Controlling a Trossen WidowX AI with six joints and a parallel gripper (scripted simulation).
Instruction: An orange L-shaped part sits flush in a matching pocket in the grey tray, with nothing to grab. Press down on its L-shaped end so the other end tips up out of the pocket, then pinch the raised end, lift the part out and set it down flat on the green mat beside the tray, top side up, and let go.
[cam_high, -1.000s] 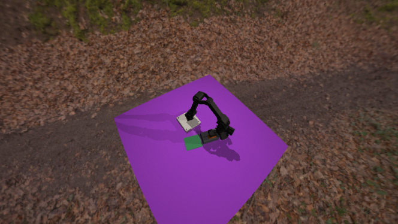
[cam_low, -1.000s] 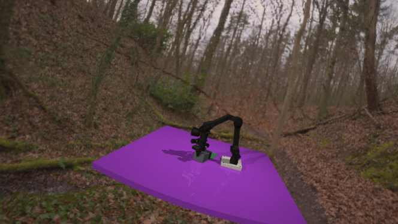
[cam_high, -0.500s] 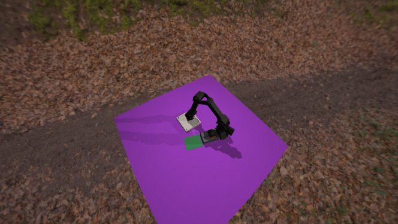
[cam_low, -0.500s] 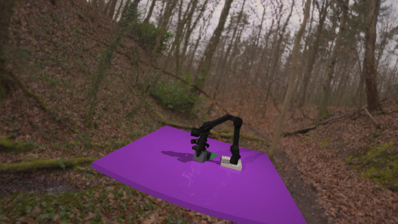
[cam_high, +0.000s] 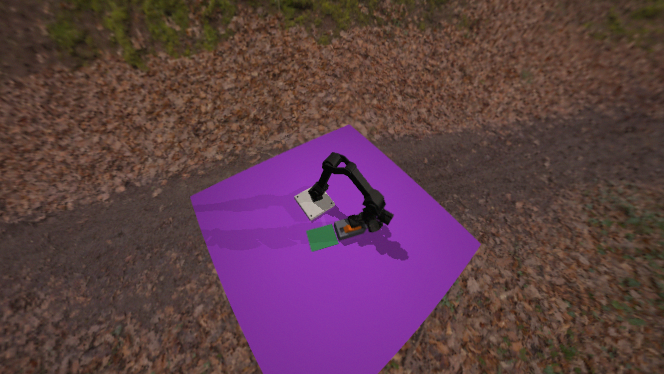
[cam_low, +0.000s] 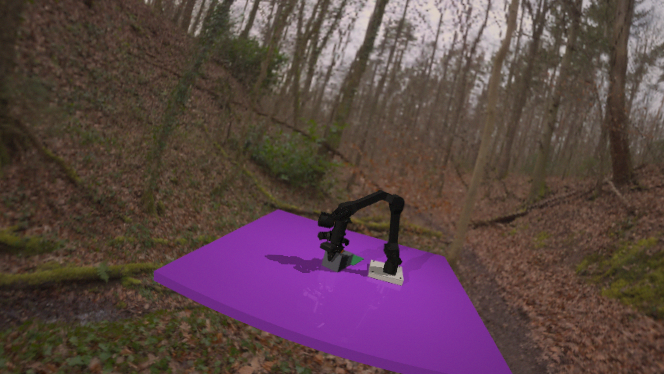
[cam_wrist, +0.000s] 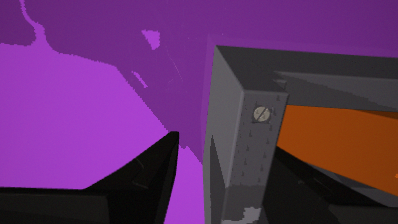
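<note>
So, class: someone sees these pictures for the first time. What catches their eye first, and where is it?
The bright purple sheet spread over brown forest leaves. Near its middle the black arm bends down to a grey tray holding an orange part, beside a green mat.

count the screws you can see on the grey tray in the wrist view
1: a screw in the grey tray corner, just left of the orange part. Other corners lie out of frame or behind the fingers.
</note>
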